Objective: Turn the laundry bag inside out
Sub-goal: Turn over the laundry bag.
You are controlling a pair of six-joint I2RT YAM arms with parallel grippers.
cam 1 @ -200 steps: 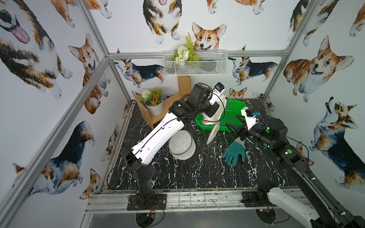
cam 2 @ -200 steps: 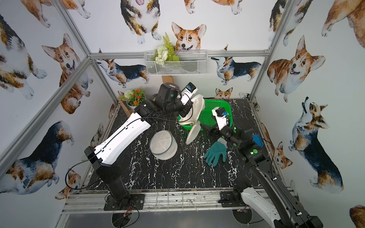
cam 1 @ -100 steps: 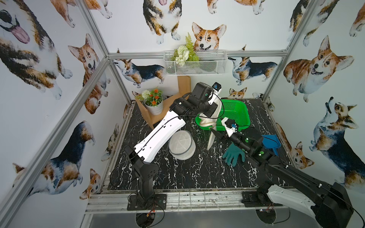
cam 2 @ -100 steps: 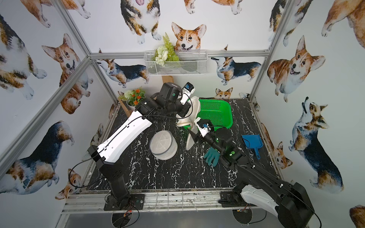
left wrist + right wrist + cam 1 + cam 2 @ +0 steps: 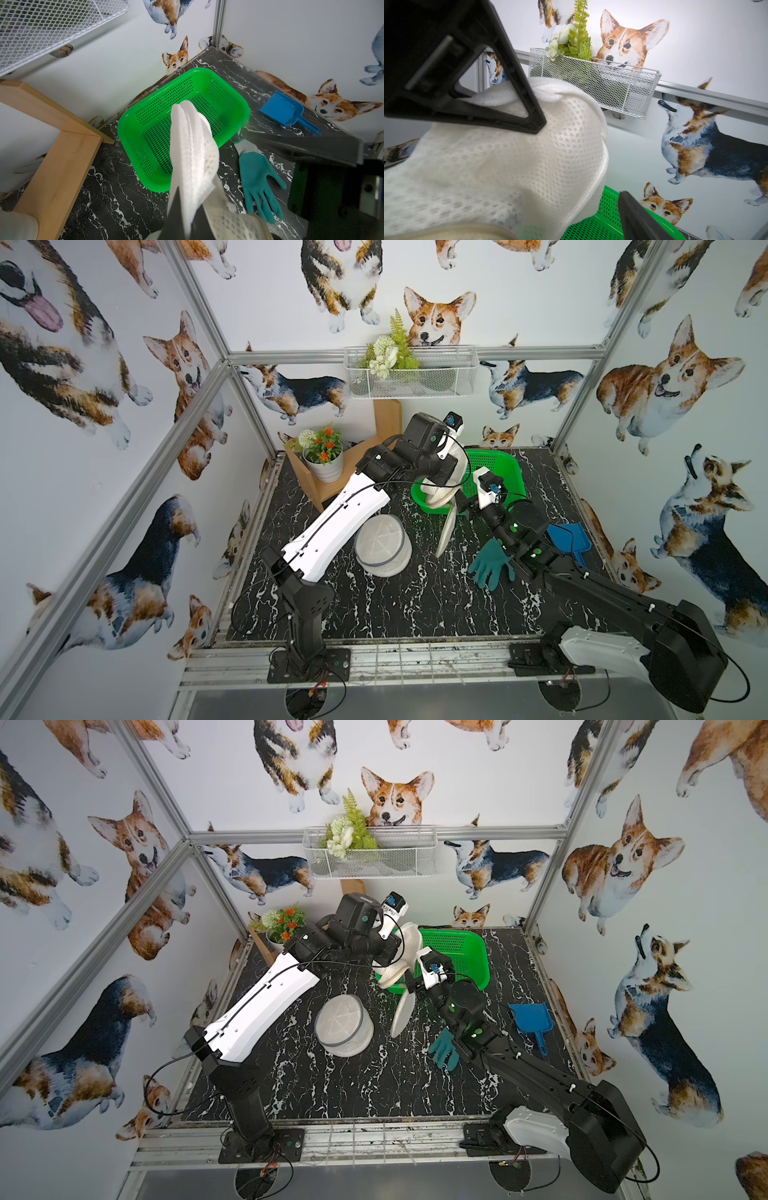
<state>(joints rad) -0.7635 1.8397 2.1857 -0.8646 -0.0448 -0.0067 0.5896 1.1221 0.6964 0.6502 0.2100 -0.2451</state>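
White mesh laundry bag (image 5: 440, 491) hung pinched in the closed left fingers (image 5: 173, 212); right fingers (image 5: 500, 119) spread wide close by it, gripping nothing, so the turning seemed hardly started.

The left gripper (image 5: 186, 209) shows only in the wrist views, its dark fingers (image 5: 173, 214) cut off by the edge and pinched on the mesh laundry bag (image 5: 193, 149). In both top views its own wrist hides it. In the right wrist view the right gripper (image 5: 580, 161) is blurred, one finger out of sight and the other running off the bottom edge. Whether either touches the fabric cannot be told. The bag's opening is hidden. In both top views the right arm (image 5: 582, 576) covers the teal glove's (image 5: 490, 568) cuff, and the bag screens part of the green basket (image 5: 509, 477).
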